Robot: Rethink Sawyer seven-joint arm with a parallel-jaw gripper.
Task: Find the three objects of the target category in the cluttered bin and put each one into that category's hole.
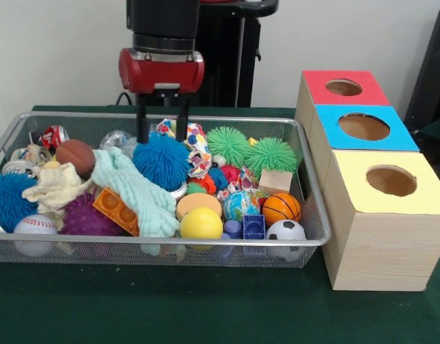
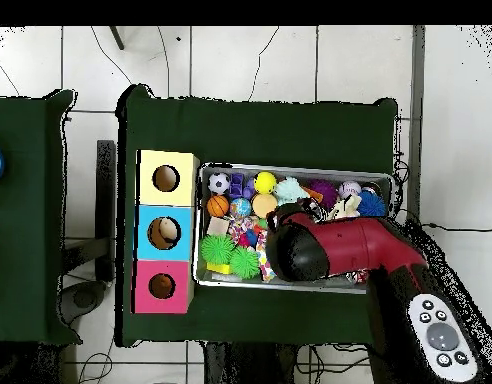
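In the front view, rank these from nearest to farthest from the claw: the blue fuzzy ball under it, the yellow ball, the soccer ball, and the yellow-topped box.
1. Blue fuzzy ball, right below the claw.
2. Yellow ball, at the bin's near rim.
3. Soccer ball, in the bin's near corner beside the boxes.
4. Yellow-topped box, outside the bin.

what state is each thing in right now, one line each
end effector: open, fingers hanging above the bin, holding nothing
bin: full of mixed toys
red-topped box's hole: unblocked, nothing in sight inside
blue fuzzy ball: resting in the bin just below the fingers
mint plush bone: lying loose on top of the pile
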